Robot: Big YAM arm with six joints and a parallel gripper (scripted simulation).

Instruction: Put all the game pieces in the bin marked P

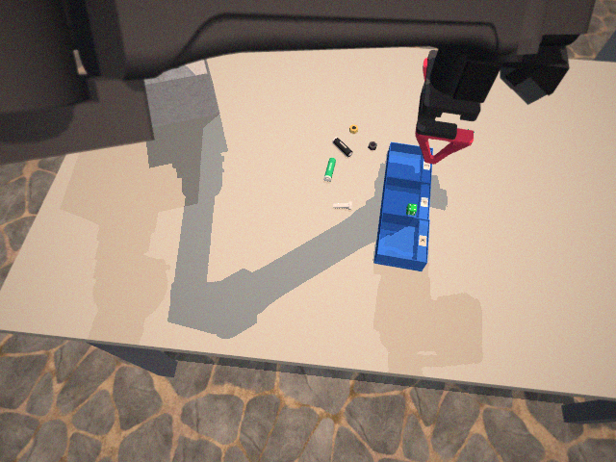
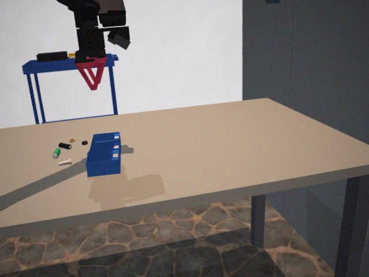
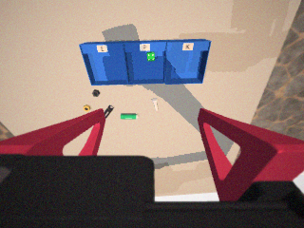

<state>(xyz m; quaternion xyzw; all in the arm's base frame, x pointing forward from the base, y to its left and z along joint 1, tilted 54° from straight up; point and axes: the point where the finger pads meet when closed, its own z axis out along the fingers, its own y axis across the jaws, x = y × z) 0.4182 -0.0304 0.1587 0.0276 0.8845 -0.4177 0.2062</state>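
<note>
A blue row of three bins (image 1: 403, 206) stands on the table; it also shows in the exterior view (image 2: 103, 153) and the wrist view (image 3: 145, 62). A green die (image 1: 412, 209) lies in the middle bin, the one marked P (image 3: 145, 47); the die shows in the wrist view (image 3: 151, 56) too. My gripper (image 1: 443, 143) with red fingers hangs high above the far end of the bins, open and empty; it also shows in the exterior view (image 2: 93, 74) and the wrist view (image 3: 152, 138).
Left of the bins lie a green battery (image 1: 329, 168), a black battery (image 1: 343, 146), a yellow nut (image 1: 353, 129), a black nut (image 1: 372, 145) and a white screw (image 1: 343, 204). A blue rack (image 2: 68, 64) stands behind the table.
</note>
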